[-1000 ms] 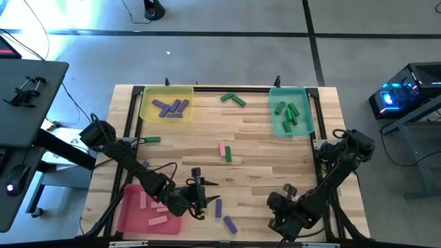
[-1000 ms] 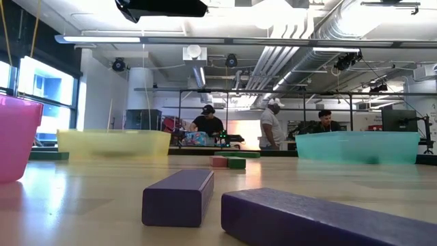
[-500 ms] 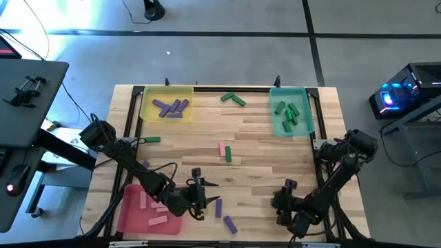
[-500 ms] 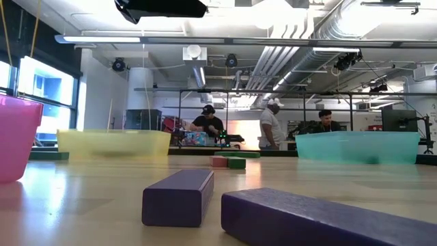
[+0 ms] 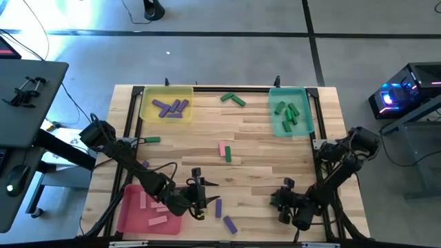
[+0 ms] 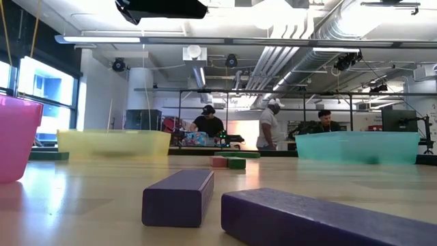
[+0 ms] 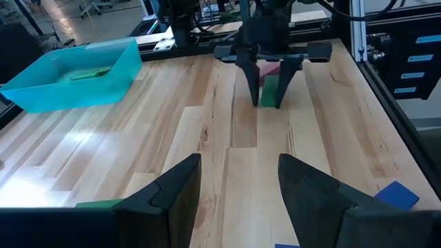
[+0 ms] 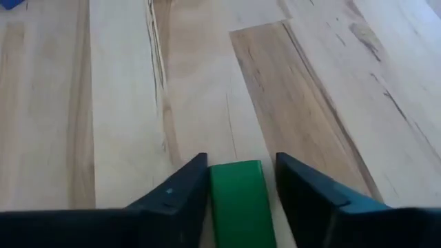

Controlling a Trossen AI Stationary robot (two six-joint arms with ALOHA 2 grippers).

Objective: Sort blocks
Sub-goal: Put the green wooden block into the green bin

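My right gripper (image 5: 284, 201) is low over the table near its right front corner, fingers slanting down and open. A green block (image 8: 238, 200) lies on the wood between them; the left wrist view also shows this green block (image 7: 271, 93). My left gripper (image 5: 198, 198) hangs open with nothing in it beside the pink tray (image 5: 131, 219). Right next to it lie two purple blocks (image 5: 218, 207) (image 5: 229, 224). A pink block (image 5: 222, 148) and another green block (image 5: 228, 155) lie mid-table. My right gripper has the green block between its two fingers (image 8: 186, 189), which come from above, slanting, and lie along the block's long sides. The block rests flat on the table. Whether the fingers touch it I cannot tell.
At the far left, the yellow tray (image 5: 146, 96) holds purple blocks. At the far right, the teal tray (image 5: 306, 124) holds green ones. Pink blocks lie in the pink tray. Loose green blocks lie at the far edge (image 5: 233, 99) and at the left (image 5: 152, 140). People stand beyond the table.
My right gripper has sunk toward the table and tipped more steeply downward near the right front corner, its wrist rolling a little. No block has moved.
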